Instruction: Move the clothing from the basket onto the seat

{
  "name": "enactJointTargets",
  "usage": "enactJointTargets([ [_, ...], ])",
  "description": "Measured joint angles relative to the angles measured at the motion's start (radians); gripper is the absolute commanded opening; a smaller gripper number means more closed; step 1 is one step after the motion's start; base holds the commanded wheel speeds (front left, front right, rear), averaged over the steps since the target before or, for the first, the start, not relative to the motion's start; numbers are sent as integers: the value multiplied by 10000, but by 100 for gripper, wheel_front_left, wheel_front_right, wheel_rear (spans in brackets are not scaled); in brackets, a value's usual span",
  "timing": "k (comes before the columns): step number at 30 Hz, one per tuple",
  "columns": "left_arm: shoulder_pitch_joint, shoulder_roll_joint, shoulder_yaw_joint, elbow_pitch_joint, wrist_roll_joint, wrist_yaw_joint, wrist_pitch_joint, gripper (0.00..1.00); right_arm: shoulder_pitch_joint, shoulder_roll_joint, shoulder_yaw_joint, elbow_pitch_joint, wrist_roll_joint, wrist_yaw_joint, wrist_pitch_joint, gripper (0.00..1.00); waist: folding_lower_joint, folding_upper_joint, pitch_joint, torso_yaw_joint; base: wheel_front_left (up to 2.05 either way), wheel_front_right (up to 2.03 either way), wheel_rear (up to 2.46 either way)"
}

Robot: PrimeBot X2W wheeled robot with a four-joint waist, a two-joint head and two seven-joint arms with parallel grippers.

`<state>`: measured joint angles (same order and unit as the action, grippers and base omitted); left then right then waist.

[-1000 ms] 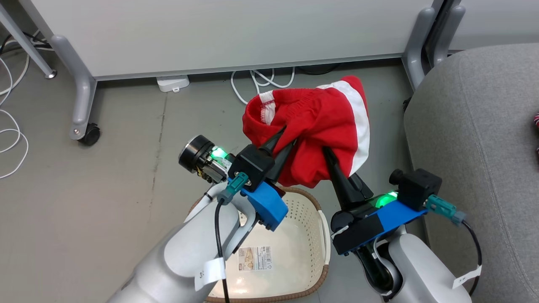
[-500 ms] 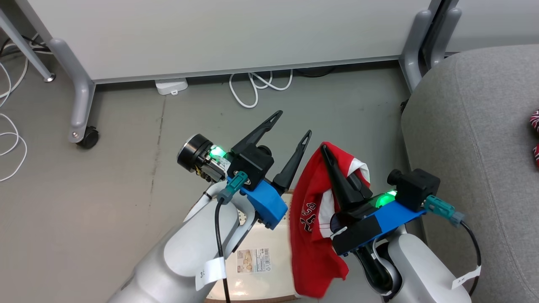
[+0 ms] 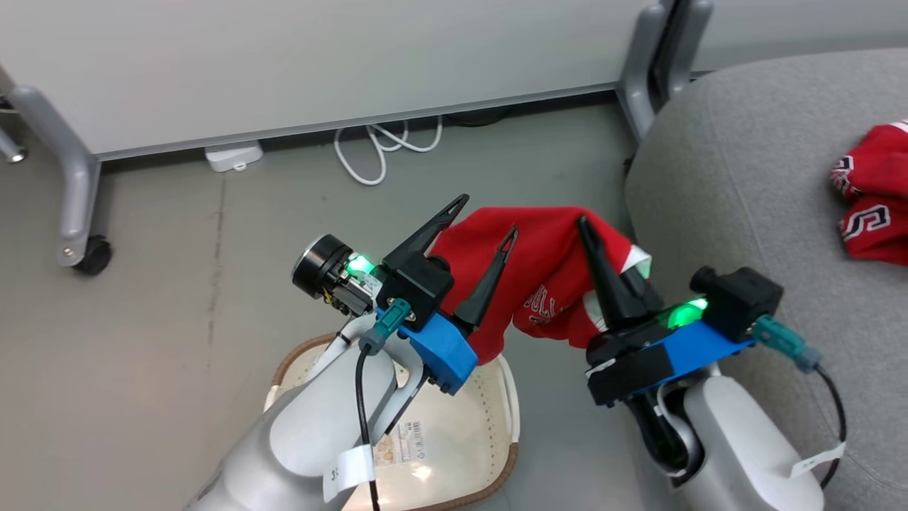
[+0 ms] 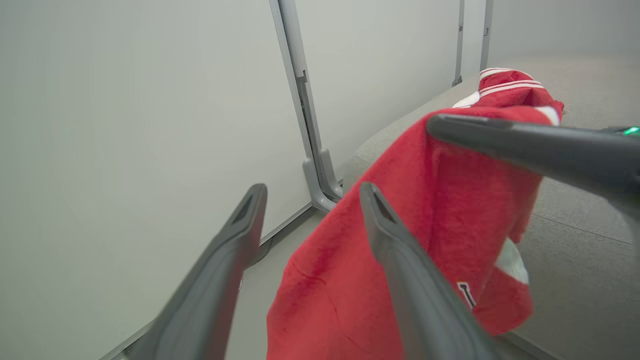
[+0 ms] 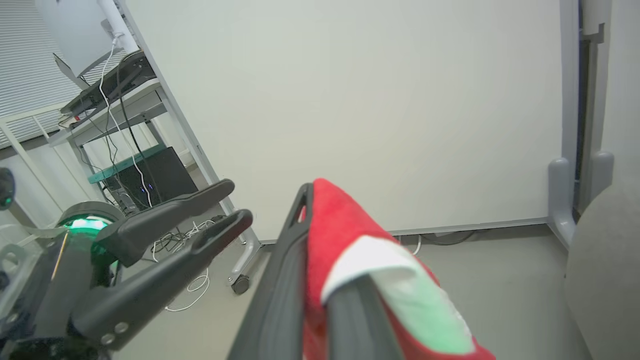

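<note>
The basket [image 3: 493, 404] sits nearest, on the floor [image 3: 177, 284] under the left arm, a label [image 3: 406, 437] on its bottom. Above it the left jaws stand wide, gripping nothing. The garment [image 3: 546, 270] hangs in the air between basket and seat [image 3: 745, 184], draped against the inner left jaw. The right jaws are closed on a fold beside its white trim.

That one small pinch seems to carry the whole garment. If the right arm swings towards the seat, the drape could snag on the open left jaw and pull free, dropping to the floor or back into the basket. Further out, the low tail could catch the seat's rounded edge, so a release too near that edge may let it slide off.

The garment is red, soft and limp, bunched in folds, with white trim, pale lining and black-and-white lettering low down. A second garment [image 3: 876, 206] lies crumpled on the seat.
</note>
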<state>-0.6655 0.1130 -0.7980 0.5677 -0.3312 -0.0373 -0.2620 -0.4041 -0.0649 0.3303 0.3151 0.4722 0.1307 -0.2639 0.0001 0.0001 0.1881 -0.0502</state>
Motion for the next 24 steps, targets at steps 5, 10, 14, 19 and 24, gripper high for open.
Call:
enactJointTargets([
  [5, 44, 48, -25, -61, 79, -48, -10, 100, -68, -301, -541, -255, -244, 0, 0, 0, 0, 0, 144, -481, 0, 0, 0],
  [10, 96, 73, -59, -123, 151, -73, -10, 100, -28, -585, -1151, -550, -479, 0, 0, 0, 0, 0, 296, -1030, 0, 0, 0],
  [14, 99, 92, -146, -125, 178, -115, -10, 100, 162, -755, -1592, -805, -522, 0, -2, 0, 0, 0, 438, -1489, 0, 0, 0],
  [19, 101, 86, -255, -104, 247, -165, -10, 100, 554, -878, -2006, -1020, -604, -2, 0, 0, 0, 0, 597, -2069, 0, 0, 0],
  [24, 108, 63, -412, -71, 291, -242, -10, 100, 936, -888, -2403, -1195, -667, 0, 0, 0, -1, 0, 724, -2626, 0, 0, 0],
])
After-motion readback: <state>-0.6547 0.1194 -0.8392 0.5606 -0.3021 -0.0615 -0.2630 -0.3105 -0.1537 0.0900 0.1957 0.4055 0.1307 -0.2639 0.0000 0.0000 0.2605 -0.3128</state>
